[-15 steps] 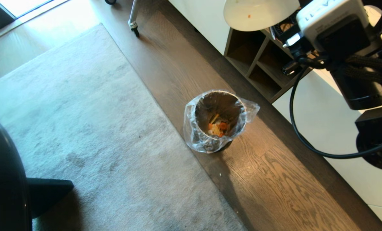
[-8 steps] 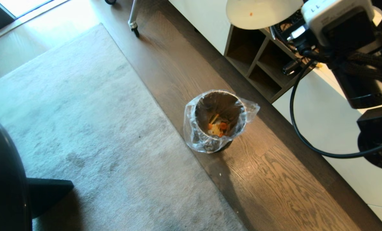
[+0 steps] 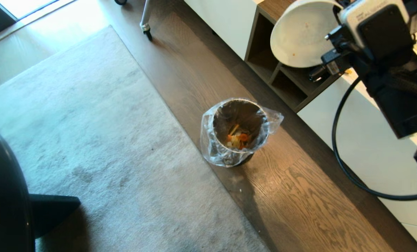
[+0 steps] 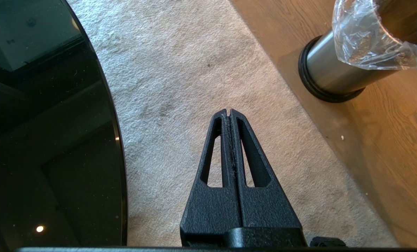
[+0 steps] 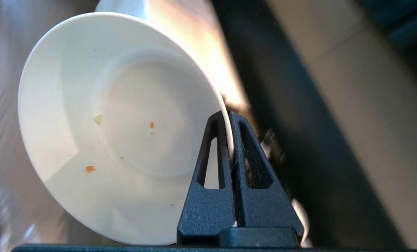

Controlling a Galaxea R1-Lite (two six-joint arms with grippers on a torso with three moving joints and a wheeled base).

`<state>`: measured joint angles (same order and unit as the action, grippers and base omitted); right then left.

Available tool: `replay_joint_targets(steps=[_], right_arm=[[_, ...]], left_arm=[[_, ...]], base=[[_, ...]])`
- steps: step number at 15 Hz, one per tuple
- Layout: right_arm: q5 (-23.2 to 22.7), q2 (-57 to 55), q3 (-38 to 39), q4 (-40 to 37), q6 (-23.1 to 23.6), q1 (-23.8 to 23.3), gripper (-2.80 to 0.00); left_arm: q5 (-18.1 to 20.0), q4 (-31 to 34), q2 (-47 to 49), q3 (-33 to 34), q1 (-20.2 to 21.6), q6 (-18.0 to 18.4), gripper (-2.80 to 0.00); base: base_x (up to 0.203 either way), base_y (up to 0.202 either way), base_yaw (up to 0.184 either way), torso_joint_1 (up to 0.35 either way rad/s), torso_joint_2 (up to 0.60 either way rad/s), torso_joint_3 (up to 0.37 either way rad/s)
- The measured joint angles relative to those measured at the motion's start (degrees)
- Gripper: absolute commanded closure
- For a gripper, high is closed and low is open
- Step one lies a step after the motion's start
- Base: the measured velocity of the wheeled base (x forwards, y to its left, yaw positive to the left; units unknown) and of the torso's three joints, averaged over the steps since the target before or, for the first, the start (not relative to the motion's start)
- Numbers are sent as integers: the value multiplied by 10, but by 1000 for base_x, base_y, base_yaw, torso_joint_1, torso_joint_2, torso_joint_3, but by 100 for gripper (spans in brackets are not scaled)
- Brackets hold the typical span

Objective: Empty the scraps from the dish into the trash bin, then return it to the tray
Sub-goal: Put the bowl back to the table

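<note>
Left gripper (image 4: 229, 113) is parked low over the grey rug (image 3: 89, 122), fingers pressed together, nothing held. Trash bin (image 3: 234, 131), brushed steel with black base ring and clear liner, is seen standing on the wood floor (image 3: 299, 196) beside the rug; orange and pale yellow scraps (image 3: 237, 138) lie at its bottom. Farther up, the dish (image 3: 301, 35), a plain white deep bowl, is clamped by its rim in the closed right gripper (image 5: 229, 115), tipped on edge, only tiny orange flecks and a pale yellowish bit left inside. Compared with a second ago, the dish has been tilted steeper and shifted right, now before the wooden shelf unit (image 3: 278, 73).
</note>
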<state>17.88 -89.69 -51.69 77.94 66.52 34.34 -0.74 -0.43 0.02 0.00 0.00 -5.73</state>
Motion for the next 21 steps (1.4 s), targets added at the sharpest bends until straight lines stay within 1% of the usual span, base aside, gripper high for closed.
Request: replay_joint_targets(steps=[1,2,4,6,8,10,11,15,16,18,21], right_arm=[[22,19,21,-40,-29,-1,0],[31,40,41,-87,-61,-2,0],[35,83,75,-179,-115,-13,0],[35,126,95,-276,-162,-33,0],[34,165,107,-372,-201,-46,0],[33,197,120,-456,-214,-50,0],[32,208,128,-485,-216,-51,0],[32,224,158,-535,-217,-52,0],[32,225,167,-553,-227,-53,0],[32,226,185,-592,-262,-54,0],[32,228,212,-661,-354,-54,0]], left_arm=[[0,0,0,0,0,0,0],[0,0,0,0,0,0,0],[0,0,0,0,0,0,0],[0,0,0,0,0,0,0],[0,0,0,0,0,0,0],[0,0,0,0,0,0,0],[0,0,0,0,0,0,0],[0,0,0,0,0,0,0],[0,0,0,0,0,0,0],[0,0,0,0,0,0,0],[0,0,0,0,0,0,0]], base=[[0,0,0,0,0,0],[0,0,0,0,0,0],[0,0,0,0,0,0],[0,0,0,0,0,0],[0,0,0,0,0,0],[0,0,0,0,0,0],[0,0,0,0,0,0],[0,0,0,0,0,0],[0,0,0,0,0,0],[0,0,0,0,0,0],[0,0,0,0,0,0]])
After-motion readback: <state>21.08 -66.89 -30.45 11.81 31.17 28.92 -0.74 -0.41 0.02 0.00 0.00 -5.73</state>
